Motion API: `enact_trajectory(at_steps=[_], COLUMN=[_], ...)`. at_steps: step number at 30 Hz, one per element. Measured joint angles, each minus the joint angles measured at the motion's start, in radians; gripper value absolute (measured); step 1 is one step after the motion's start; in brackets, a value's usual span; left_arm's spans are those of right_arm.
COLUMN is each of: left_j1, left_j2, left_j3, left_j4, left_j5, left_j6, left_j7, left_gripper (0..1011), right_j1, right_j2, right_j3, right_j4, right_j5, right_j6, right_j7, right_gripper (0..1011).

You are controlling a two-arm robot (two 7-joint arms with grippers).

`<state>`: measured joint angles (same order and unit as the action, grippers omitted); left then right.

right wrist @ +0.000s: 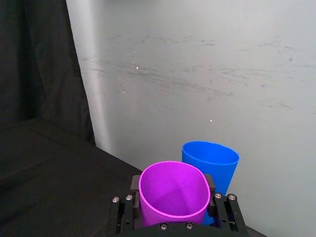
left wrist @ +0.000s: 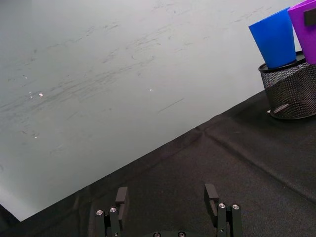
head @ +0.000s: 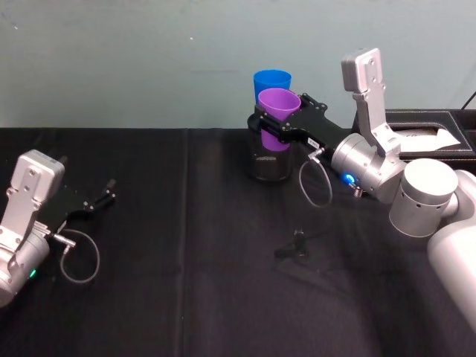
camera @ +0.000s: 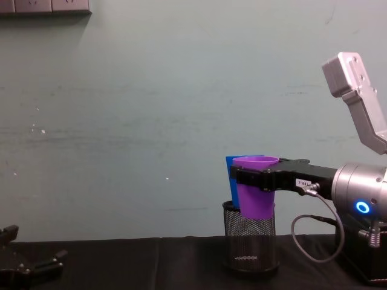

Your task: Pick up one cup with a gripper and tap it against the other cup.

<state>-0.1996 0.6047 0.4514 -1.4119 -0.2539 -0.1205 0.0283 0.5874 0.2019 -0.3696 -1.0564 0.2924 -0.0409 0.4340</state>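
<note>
Soft, even light from above fills every view. The pale wall (camera: 151,90) reads bright and flat, while the black tablecloth (head: 186,245) swallows light and hides nearly all shadows. The purple cup (right wrist: 173,195) and blue cup (right wrist: 217,173) look matte and evenly lit. A blue light ring (camera: 363,207) glows at four o'clock in the chest view, and a green light (head: 32,274) glows at eight o'clock in the head view.

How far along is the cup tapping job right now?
Done: the right gripper is shut on the purple cup, so the grasp looks made. In hand: it holds that cup right beside the blue cup, which stands in the mesh holder; I can't tell whether the cups touch. Left: drawing back and setting the purple cup down. The left gripper is parked open at the left.
</note>
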Motion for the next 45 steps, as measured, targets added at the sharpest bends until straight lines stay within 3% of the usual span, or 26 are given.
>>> enact_trajectory(at_steps=[9, 16, 31, 36, 45], left_j1=[0.000, 0.000, 0.000, 0.000, 0.000], left_j2=[0.000, 0.000, 0.000, 0.000, 0.000], left_j3=[0.000, 0.000, 0.000, 0.000, 0.000], left_j4=[0.000, 0.000, 0.000, 0.000, 0.000], left_j5=[0.000, 0.000, 0.000, 0.000, 0.000], left_j6=[0.000, 0.000, 0.000, 0.000, 0.000], left_j7=[0.000, 0.000, 0.000, 0.000, 0.000], left_gripper=[1000, 1000, 1000, 1000, 1000], right_j1=[-0.002, -0.051, -0.264, -0.336, -0.444], right_j2=[0.001, 0.011, 0.077, 0.110, 0.146], right_j3=[0.000, 0.005, 0.021, 0.016, 0.012], right_j4=[-0.003, -0.066, -0.316, -0.389, -0.453], right_j5=[-0.001, -0.001, 0.031, 0.014, -0.028], right_j6=[-0.001, -0.007, -0.033, -0.053, -0.099], right_j7=[-0.001, -0.009, -0.022, -0.029, -0.042], right_gripper=[733, 733, 733, 733, 733])
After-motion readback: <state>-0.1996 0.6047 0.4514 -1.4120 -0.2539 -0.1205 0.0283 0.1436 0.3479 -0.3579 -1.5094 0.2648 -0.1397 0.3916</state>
